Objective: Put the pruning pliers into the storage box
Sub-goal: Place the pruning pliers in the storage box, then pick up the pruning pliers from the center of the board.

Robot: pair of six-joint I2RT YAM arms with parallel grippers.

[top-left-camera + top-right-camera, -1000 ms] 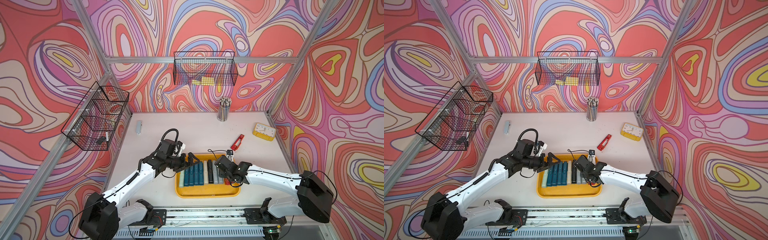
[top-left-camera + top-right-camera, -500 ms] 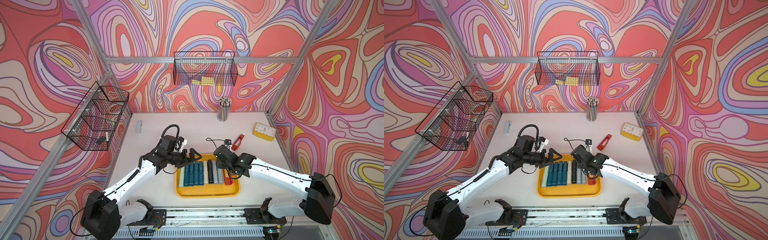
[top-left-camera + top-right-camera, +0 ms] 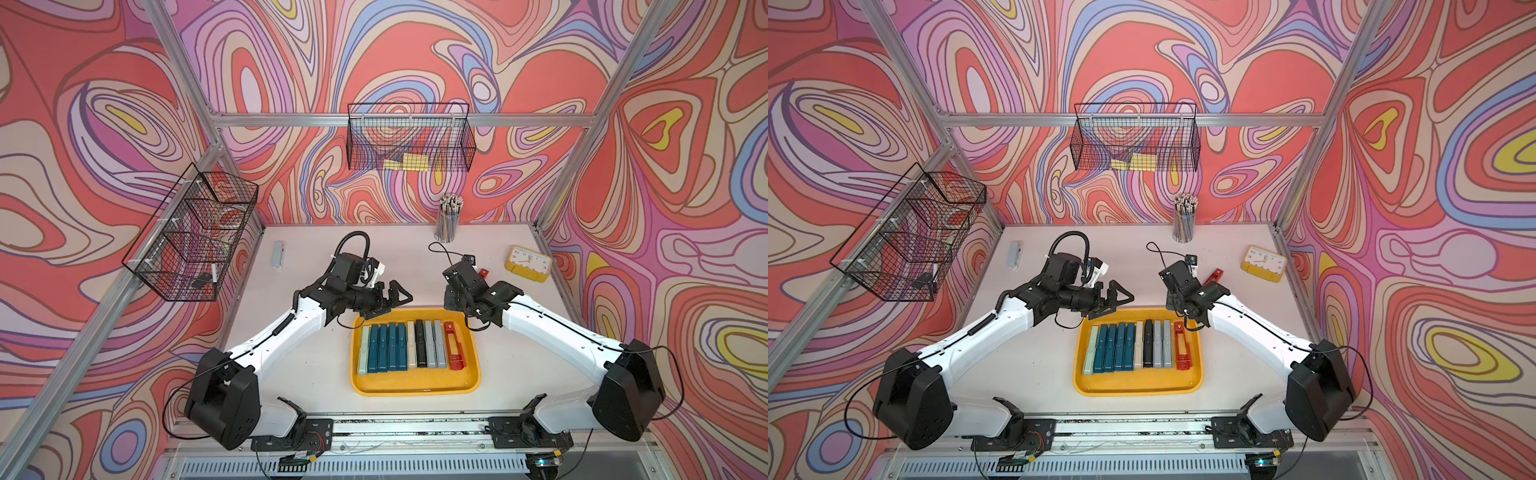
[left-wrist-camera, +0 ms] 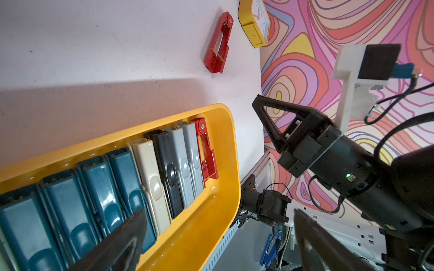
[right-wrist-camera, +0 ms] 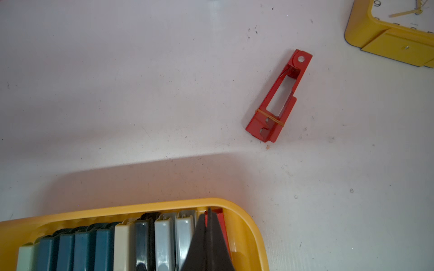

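Hovering above the storage box's point(image 3: 415, 391) far corner, the right tool point(image 5: 208, 218) is pinched shut on nothing; the left tool point(image 3: 395, 297) gapes wide, empty. Ten pruning pliers point(image 3: 409, 347) lie side by side inside; red pliers point(image 5: 279, 96) lie loose on the worktop point(image 5: 141, 93) beyond.

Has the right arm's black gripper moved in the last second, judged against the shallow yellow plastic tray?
Yes. The shut right gripper has drawn back from over the red pliers in the yellow tray to its far rim.

Both top views look down from high over the whole table point(image 3: 316, 257); both wrist cameras, close in, share the storage box point(image 5: 249, 225) corner.
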